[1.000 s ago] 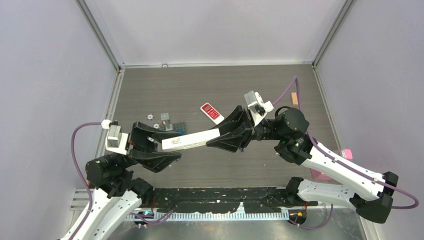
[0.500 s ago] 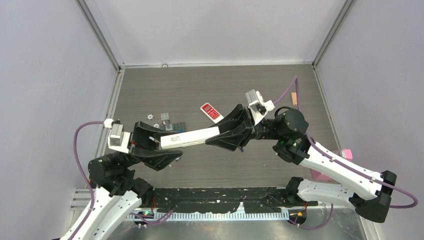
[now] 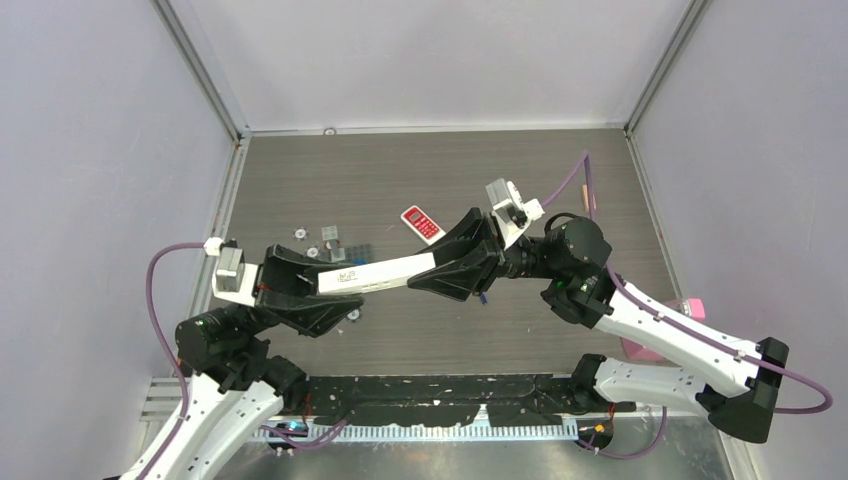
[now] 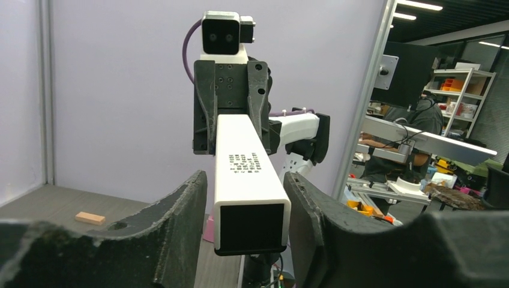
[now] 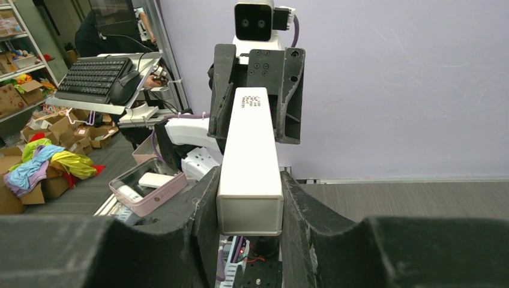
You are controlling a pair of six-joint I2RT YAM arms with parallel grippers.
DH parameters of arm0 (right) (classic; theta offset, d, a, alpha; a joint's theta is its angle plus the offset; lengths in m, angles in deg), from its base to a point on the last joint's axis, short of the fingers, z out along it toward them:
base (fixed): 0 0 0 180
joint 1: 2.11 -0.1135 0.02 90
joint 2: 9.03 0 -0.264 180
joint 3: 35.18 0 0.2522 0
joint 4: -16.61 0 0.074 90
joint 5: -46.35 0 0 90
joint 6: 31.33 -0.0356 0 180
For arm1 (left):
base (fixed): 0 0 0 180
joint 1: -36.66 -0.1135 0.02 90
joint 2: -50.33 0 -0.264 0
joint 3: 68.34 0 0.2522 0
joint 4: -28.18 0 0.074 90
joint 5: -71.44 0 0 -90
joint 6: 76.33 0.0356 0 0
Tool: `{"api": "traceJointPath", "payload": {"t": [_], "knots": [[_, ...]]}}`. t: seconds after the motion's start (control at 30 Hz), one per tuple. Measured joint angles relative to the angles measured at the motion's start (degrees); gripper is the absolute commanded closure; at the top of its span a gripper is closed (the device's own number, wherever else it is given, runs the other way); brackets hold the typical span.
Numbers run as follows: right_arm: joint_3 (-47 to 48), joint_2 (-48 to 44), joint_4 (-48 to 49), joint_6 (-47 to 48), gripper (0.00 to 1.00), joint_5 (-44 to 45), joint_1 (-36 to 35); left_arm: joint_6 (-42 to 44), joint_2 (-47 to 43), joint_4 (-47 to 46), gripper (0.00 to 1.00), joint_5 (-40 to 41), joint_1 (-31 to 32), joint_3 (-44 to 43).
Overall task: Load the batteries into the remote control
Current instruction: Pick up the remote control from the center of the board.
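Grey wood-grain tabletop [image 3: 400, 170], walled in pale lilac, seen from the top camera. Above it the remote [image 3: 385, 273] hangs in the air, a long white bar slanting from lower left up to the right, bridging the two arms. The right tool [image 3: 425, 270] has its black fingers set on the bar's right-hand end. The left tool [image 3: 350, 288] has its fingers above and below the other end. On the tabletop beyond the bar lies a wider red-faced remote [image 3: 422, 224], and to its left a scatter of small grey bits [image 3: 330, 240]. A tiny blue piece [image 3: 483, 298] lies just below the right tool, possibly a battery, though it is too small to be sure. A pink tray [image 3: 690, 308] sits at the right edge.

From the left wrist, the bar points straight at the camera, its black end face [image 4: 250, 227] between the left fingers [image 4: 174, 222]. A sliver of background shows between one finger and the bar, while the other finger looks to be touching it. So the jaws stand a little apart around the end and are not clamped. A wooden block [image 4: 90, 218] lies far off on the tabletop.

From the right wrist, both right fingers [image 5: 312, 240] press flat against the bar's sides: clamped on it.
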Motion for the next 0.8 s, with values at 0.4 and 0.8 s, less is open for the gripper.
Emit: {"api": "traceJointPath", "payload": {"t": [0.4,0.8], "knots": [[-0.09,0.26,0.48,-0.85,0.93,0.94,0.00,0.48,0.35,-0.66,1.00,1.07,0.00,0.00],[-0.66,-1.18,-4.35,-4.87,0.10,2.91,0.00,8.09,-0.15,1.64,1.00,-1.22,0.22,0.83]]}}
